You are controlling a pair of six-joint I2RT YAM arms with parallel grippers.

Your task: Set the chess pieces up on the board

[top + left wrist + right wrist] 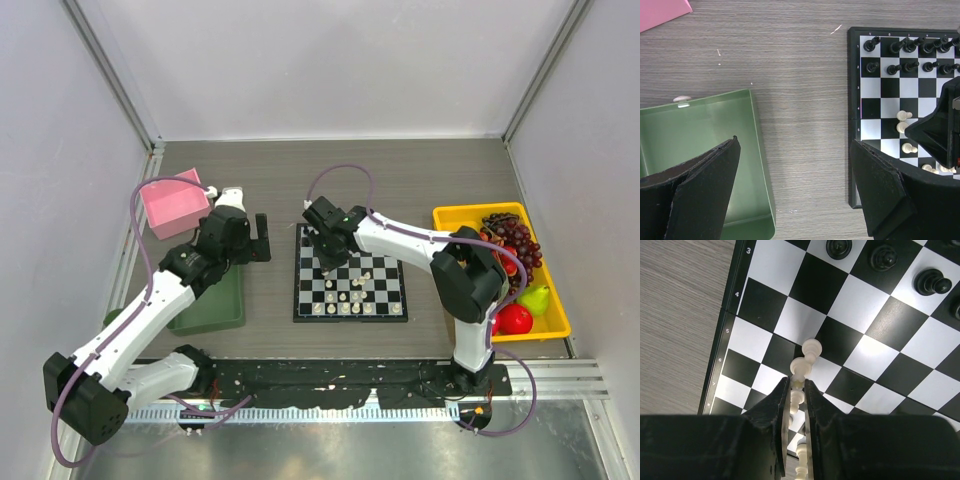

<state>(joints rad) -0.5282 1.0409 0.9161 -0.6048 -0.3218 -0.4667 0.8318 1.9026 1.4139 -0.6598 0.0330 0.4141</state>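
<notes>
Bright, even overhead lighting; soft shadows lay on the surface [420, 170]. Mild glare whitened the board [875, 357]; the right gripper [796, 386] appeared dark, slightly blurred.

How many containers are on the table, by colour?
Pink box: 1
Green tray: 1
Yellow bin: 1
Total: 3

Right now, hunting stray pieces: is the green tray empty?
Empty where visible: the tray shows bare green floor in the left wrist view; a finger covers part.
</notes>
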